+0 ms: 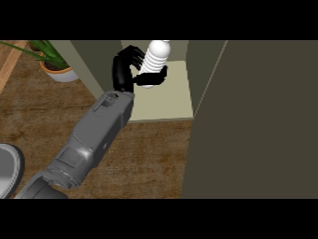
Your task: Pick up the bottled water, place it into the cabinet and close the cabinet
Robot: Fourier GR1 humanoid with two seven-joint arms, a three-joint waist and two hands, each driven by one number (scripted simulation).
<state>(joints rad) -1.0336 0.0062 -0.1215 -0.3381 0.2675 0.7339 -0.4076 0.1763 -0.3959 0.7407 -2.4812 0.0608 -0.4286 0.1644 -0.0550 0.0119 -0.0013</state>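
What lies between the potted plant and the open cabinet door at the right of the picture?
In the head view, the robot's hand, curled round the bottled water, sits between the potted plant and the cabinet door, above the pale cabinet shelf.

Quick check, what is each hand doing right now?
Left hand: shut on the bottled water, holding it inside the open cabinet.
Right hand: not in view.
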